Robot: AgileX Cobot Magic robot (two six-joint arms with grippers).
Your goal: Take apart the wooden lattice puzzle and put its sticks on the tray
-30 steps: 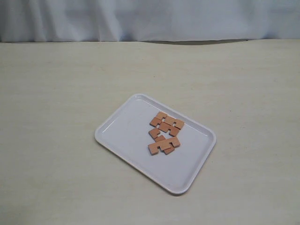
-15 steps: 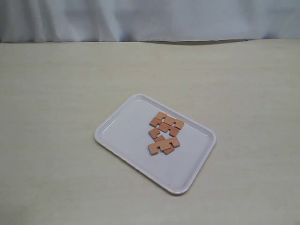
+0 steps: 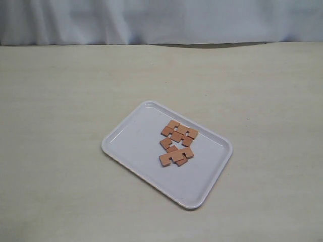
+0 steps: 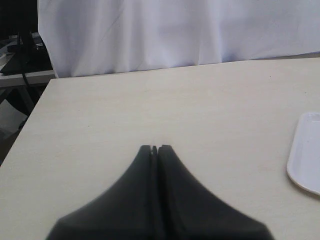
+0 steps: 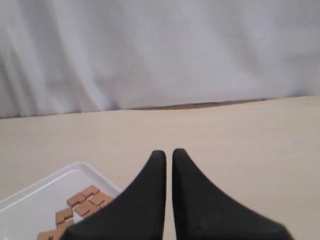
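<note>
The white tray (image 3: pixel 130 145) lies slanted on the pale table near the middle of the exterior view. On it the reddish-brown notched sticks (image 3: pixel 177 142) lie flat in two small clusters, touching one another; no interlocked wooden lattice puzzle shows. Neither arm appears in the exterior view. My left gripper (image 4: pixel 154 148) is shut with nothing in it, over bare table, with a corner of the tray (image 4: pixel 306 150) off to one side. My right gripper (image 5: pixel 169 153) is shut and empty, held apart from the tray (image 5: pixel 35 200) and the sticks (image 5: pixel 82 204).
A white curtain (image 3: pixel 161 20) hangs along the far edge of the table. In the left wrist view the table's side edge (image 4: pixel 25 130) runs close by, with dark equipment (image 4: pixel 20 55) beyond it.
</note>
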